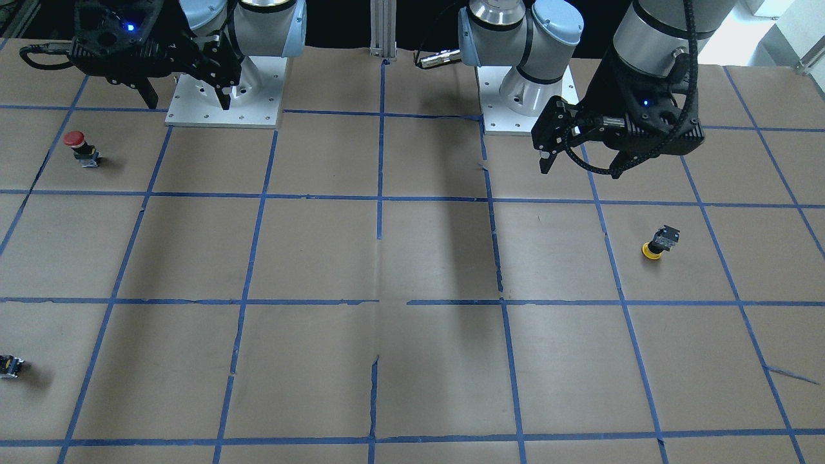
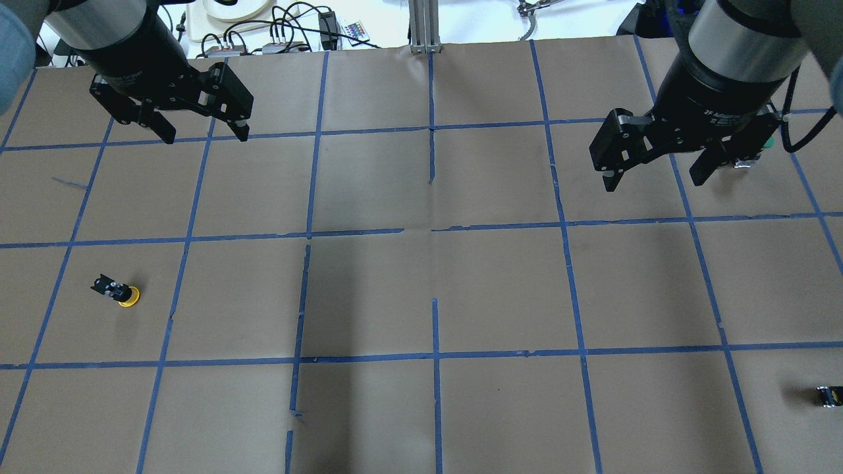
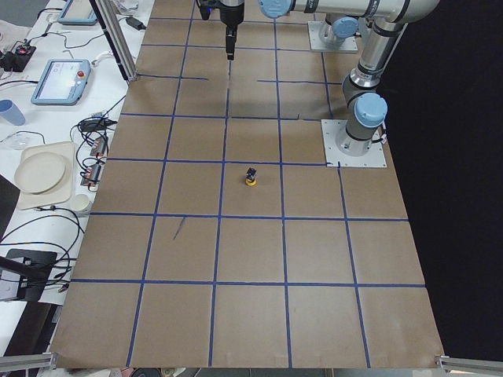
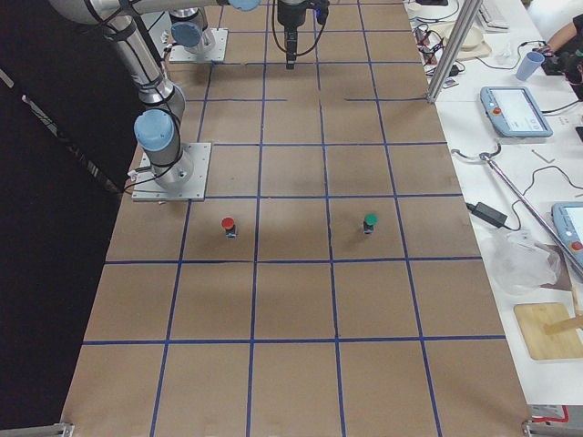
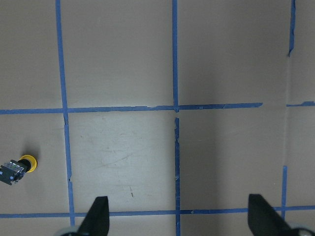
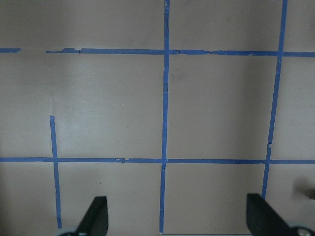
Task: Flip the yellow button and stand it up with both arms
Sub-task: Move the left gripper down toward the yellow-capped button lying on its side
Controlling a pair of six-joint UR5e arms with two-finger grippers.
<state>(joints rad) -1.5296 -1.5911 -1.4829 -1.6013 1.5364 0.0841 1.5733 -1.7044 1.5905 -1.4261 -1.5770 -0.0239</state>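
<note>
The yellow button [image 1: 659,243] is on the brown paper on my left side, apparently resting on its yellow cap with the black-and-grey body up. It also shows in the overhead view [image 2: 117,291], the exterior left view [image 3: 250,177] and at the left edge of the left wrist view [image 5: 17,168]. My left gripper [image 2: 201,131] [image 1: 580,171] [image 5: 177,214] is open and empty, raised above the table, well apart from the button. My right gripper [image 2: 653,183] [image 1: 189,103] [image 6: 177,214] is open and empty, raised on the other side.
A red-capped button [image 1: 77,147] [image 4: 228,225] and a green-capped button [image 4: 369,221] stand on my right side. The arm base plates [image 1: 225,96] [image 1: 522,103] sit at the robot's edge. Blue tape marks a grid.
</note>
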